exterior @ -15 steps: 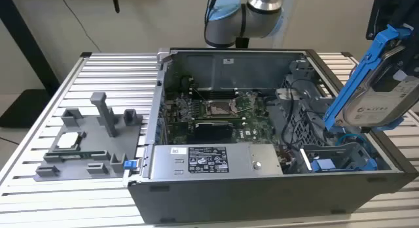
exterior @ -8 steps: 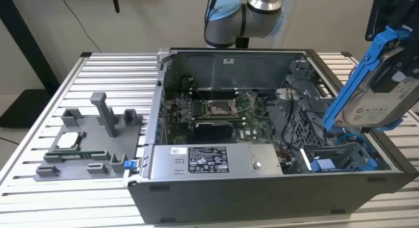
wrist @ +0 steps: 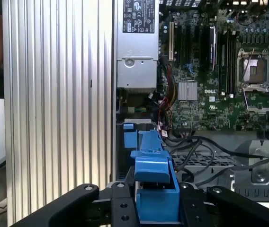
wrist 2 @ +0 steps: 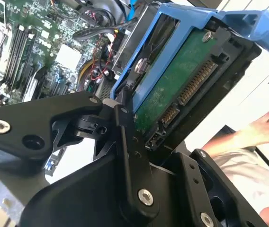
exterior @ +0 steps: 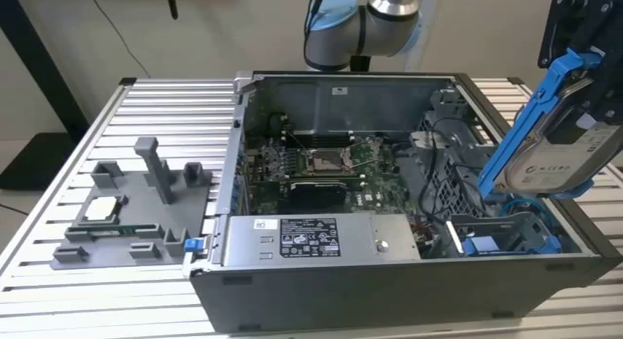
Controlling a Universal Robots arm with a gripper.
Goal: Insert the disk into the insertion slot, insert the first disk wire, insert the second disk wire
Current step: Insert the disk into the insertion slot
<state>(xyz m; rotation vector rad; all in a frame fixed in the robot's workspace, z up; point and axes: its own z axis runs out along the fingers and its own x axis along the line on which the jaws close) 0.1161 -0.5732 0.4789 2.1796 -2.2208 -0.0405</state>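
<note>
As the exterior view is laid out, the disk (exterior: 562, 155) is recorded at the right edge of the frame, in its upper half. It is tilted on end, with its white label facing the camera and its blue carrier (exterior: 526, 120) running up the side nearer the frame's centre. The gripper (exterior: 587, 104) is clamped on the disk. In the second wrist view its black fingers (wrist 2: 127, 127) are pressed against opposite sides of the carrier, and the disk's green circuit board and connector row are turned to the camera. The disk is held above the insertion slot (exterior: 506, 231) and apart from it. The slot is listed at the lower right of the frame, inside the open computer case (exterior: 389, 295), with blue plastic parts in it. The motherboard (exterior: 322, 164) is placed at the frame's centre, and the grey power supply (exterior: 311, 240), with its black-and-white sticker, is set just below it. A grey fixture plate (exterior: 146, 215) carrying a processor chip (exterior: 101, 208) is entered at the left of the frame, on the slatted metal table (exterior: 49, 295). The arm (exterior: 360, 22) is noted at top centre. A person's hand (wrist 2: 267, 127) is noted in the second wrist view, beyond the disk.
</note>
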